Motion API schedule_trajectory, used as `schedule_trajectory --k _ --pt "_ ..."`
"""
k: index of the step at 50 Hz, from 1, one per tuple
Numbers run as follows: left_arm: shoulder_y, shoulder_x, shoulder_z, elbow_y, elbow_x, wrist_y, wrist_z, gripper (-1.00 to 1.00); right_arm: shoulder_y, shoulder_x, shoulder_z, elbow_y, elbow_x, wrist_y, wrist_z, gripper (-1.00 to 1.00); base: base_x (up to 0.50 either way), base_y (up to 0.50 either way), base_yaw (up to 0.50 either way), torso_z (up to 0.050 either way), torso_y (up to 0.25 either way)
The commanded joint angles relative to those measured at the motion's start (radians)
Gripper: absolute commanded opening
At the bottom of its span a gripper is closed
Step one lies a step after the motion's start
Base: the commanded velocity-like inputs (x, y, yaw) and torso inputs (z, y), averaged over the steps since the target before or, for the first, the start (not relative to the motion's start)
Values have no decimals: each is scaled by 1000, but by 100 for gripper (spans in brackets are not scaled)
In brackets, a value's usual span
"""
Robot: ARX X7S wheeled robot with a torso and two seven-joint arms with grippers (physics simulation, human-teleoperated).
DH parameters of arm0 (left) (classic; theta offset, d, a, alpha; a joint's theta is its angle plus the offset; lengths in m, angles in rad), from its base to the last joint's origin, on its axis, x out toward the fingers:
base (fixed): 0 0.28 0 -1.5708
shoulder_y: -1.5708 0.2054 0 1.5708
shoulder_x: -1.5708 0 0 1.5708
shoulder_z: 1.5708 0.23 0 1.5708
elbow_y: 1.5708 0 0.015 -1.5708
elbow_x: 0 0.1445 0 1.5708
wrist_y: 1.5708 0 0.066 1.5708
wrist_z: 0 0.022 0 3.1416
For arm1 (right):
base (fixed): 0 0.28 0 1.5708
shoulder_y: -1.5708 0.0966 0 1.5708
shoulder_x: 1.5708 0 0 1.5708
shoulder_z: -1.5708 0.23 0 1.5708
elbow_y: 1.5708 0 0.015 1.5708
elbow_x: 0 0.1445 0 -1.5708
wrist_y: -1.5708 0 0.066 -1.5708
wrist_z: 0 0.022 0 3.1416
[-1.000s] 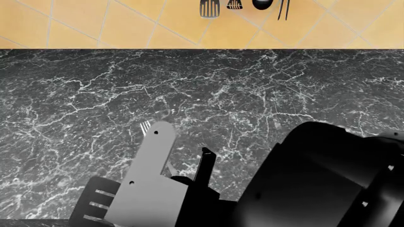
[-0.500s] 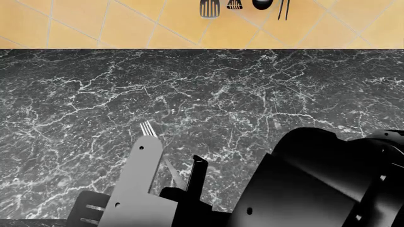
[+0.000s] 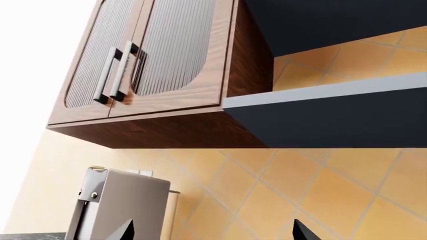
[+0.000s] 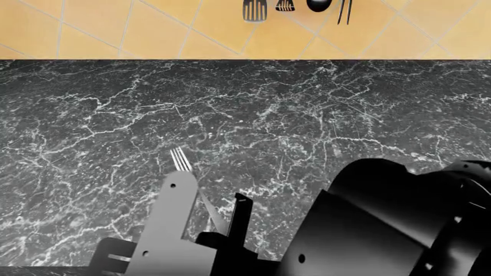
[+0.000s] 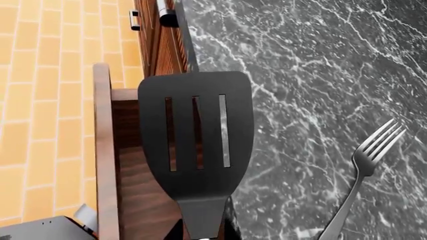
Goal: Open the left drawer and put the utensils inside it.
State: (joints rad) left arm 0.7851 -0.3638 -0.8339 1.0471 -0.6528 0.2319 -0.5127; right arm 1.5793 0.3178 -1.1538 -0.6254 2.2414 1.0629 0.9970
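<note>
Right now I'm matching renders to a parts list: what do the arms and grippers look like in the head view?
The right arm is bulky, rounded and glossy black, with small pale fastener dots. Its gripper has a flat light-grey plate with a rounded tip and small holes, beside a thin black finger. No cables or markings show. The left arm is out of that view.

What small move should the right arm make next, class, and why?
Probably carry the spatula back, away from the wall, until it is fully over the open left drawer, then release. Its blade straddles the drawer and counter edge; the fork lies on the counter.
</note>
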Motion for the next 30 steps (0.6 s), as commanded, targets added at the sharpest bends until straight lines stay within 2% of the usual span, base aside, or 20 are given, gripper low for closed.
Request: schedule_trajectory --k 1,30 --pt "0 -4 2 0 1 -1 -3 100 -16 7 9 13 -56 18 -19 -100 0 0 0 0 0" --pt "0 3 -3 0 -2 -1 2 100 -67 -13 -26 18 -123 45 -72 -100 0 0 0 0 1"
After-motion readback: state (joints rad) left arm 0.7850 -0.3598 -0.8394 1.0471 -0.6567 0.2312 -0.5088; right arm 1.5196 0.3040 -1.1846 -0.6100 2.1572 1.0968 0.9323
